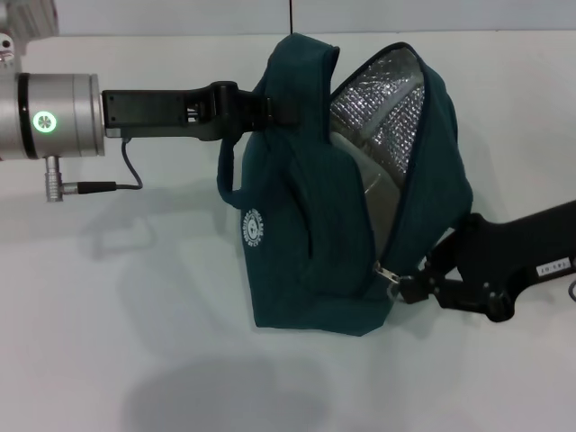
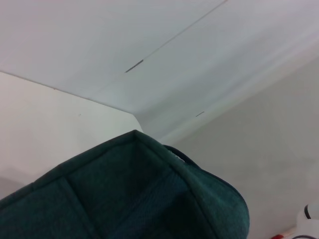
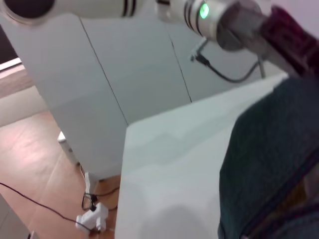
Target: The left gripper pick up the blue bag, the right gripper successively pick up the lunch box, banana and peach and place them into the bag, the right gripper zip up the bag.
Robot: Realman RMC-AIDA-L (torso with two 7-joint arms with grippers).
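Seen from the head: left gripper [image 1: 274, 108] clamped on the handle of the blue bag [image 1: 306, 234], holding it above the white table [image 1: 108, 360]; right gripper [image 1: 405, 283] at the zipper ring [image 1: 387, 273], fingers closed on it. Mouth open, foil lining showing. Left wrist: bag fabric [image 2: 124, 199] low in view. Right wrist: fabric [image 3: 274, 159] close by. Best pulled steadily along the track, bag kept taut.

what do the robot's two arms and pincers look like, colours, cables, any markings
The left pincer is a black claw on a black housing, behind it a silver cylindrical wrist with a round green light and a thin grey cable plugged into a silver connector. The right pincer is a black skeletal claw on a black forearm carrying a small white label.
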